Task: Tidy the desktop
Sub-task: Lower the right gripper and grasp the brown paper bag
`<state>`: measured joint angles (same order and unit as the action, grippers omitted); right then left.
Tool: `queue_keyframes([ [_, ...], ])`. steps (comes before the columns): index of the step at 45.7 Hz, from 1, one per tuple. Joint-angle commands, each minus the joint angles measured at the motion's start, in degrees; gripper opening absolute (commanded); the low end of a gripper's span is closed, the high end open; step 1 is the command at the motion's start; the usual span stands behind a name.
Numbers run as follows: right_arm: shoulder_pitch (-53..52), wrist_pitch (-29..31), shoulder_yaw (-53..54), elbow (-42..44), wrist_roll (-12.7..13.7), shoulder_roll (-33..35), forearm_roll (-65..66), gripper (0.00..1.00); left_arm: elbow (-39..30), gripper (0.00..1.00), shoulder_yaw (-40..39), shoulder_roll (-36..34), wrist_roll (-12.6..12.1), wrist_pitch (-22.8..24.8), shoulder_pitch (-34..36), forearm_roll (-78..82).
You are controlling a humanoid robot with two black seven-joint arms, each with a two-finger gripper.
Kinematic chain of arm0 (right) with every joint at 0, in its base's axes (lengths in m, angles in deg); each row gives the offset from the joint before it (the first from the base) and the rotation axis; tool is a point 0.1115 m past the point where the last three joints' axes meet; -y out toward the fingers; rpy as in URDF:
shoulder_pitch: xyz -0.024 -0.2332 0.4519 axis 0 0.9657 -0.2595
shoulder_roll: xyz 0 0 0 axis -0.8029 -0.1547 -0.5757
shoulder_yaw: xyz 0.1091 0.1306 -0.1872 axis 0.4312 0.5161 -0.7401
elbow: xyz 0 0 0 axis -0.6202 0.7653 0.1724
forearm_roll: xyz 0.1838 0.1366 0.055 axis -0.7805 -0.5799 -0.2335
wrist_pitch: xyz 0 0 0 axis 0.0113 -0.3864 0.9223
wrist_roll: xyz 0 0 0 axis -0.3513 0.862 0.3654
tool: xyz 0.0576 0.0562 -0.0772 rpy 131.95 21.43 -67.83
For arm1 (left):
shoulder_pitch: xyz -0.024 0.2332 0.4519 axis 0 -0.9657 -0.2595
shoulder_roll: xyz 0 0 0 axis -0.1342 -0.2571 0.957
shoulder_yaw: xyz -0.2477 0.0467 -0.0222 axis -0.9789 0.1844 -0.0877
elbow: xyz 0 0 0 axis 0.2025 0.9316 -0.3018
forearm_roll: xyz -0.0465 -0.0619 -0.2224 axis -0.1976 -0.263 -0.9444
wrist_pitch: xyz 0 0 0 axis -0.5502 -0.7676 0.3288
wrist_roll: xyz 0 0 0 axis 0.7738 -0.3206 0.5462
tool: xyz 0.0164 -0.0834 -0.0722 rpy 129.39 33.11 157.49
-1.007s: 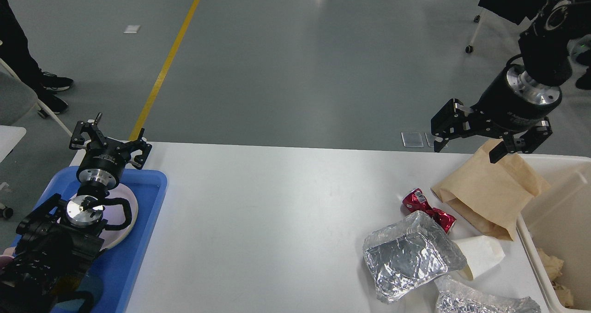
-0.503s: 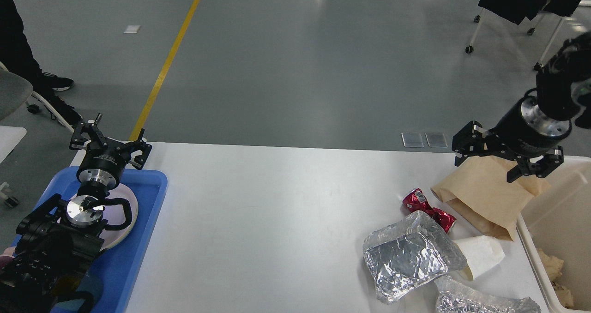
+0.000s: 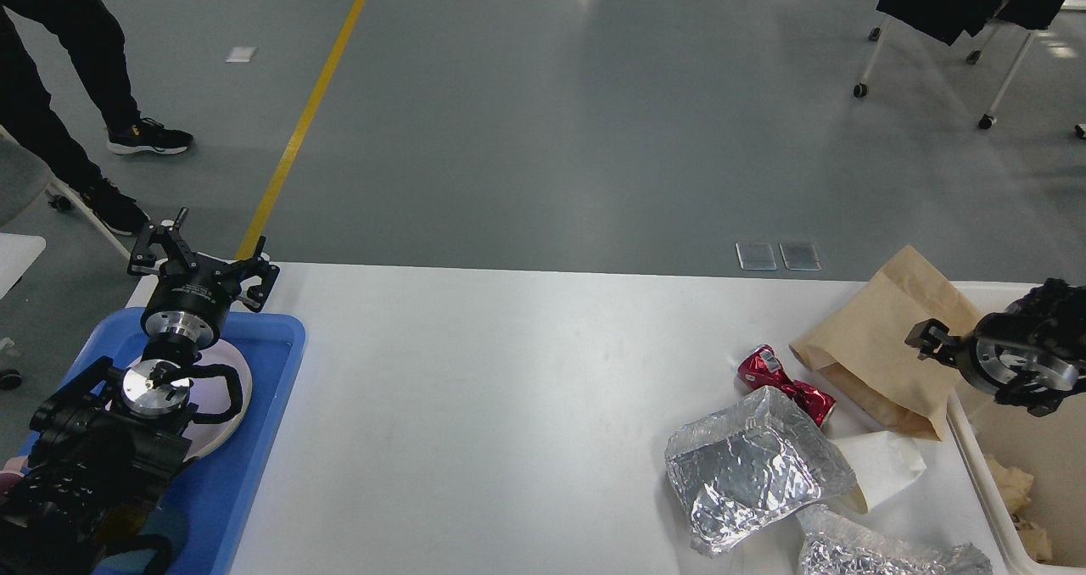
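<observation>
The white desktop (image 3: 509, 405) carries litter at its right end: a brown paper bag (image 3: 874, 337), a crushed red can (image 3: 785, 384), a white paper cup (image 3: 887, 465) and two crumpled foil containers (image 3: 755, 473) (image 3: 882, 554). My right gripper (image 3: 976, 370) hangs low over the far-left rim of the cream-white bin (image 3: 976, 448), just right of the bag. It looks open, with one finger (image 3: 925, 337) sticking out toward the bag and nothing held. My left gripper (image 3: 202, 257) stands open and empty above the far end of the blue tray (image 3: 263, 439).
A pale plate (image 3: 242, 388) lies in the blue tray under my left arm. The bin holds some crumpled beige paper (image 3: 1014, 482). A person's legs (image 3: 59, 108) stand on the floor at the far left, and chair legs (image 3: 874, 49) show at the far right.
My right arm has swung down and to the right, from above the paper bag to the bin's rim. The person at the far left has stepped further into view. My left arm has not moved.
</observation>
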<state>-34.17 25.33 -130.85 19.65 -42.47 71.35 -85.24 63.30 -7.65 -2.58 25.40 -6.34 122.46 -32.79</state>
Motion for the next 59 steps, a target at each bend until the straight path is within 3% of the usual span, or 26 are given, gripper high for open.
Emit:
queue_keyframes([
  [1, 3.8, -0.3, 3.8, 3.6, 0.0, -0.9, 0.0, 1.0, 0.0, 0.96, 0.0, 0.0, -0.1, 0.0, 0.0, 0.0],
  [14, 10.6, -1.0, 6.4, 11.6, 0.0, -5.7, 0.0, 1.0, 0.0, 0.96, 0.0, 0.0, 0.0, 0.0, 0.0, -0.1],
  [24, 12.3, -4.4, 6.4, 12.6, 0.0, -6.6, -0.1, 1.0, 0.0, 0.96, 0.0, 0.0, 0.0, 0.0, 0.0, 0.0],
  [27, 12.4, -4.6, 6.5, 12.6, 0.0, -6.6, -0.1, 0.87, 0.0, 0.96, 0.0, 0.0, 0.0, 0.0, 0.0, 0.0],
  [32, 12.9, -4.6, 6.6, 12.2, 0.0, -6.6, -0.1, 0.34, 0.0, 0.96, 0.0, 0.0, 0.0, 0.0, 0.0, -0.1],
  [34, 13.0, -4.7, 6.6, 12.0, 0.0, -6.5, -0.2, 0.21, 0.0, 0.96, 0.0, 0.0, 0.0, -0.1, 0.0, -0.1],
  [42, 14.1, -6.8, 10.1, 12.1, -0.1, -6.4, -0.2, 0.0, 0.0, 0.96, 0.0, 0.0, 0.0, -0.1, 0.0, -0.1],
  [59, 14.6, -12.1, 11.9, 12.1, -0.1, -6.3, -0.2, 0.0, 0.0, 0.96, 0.0, 0.0, 0.0, 0.0, 0.0, 0.0],
])
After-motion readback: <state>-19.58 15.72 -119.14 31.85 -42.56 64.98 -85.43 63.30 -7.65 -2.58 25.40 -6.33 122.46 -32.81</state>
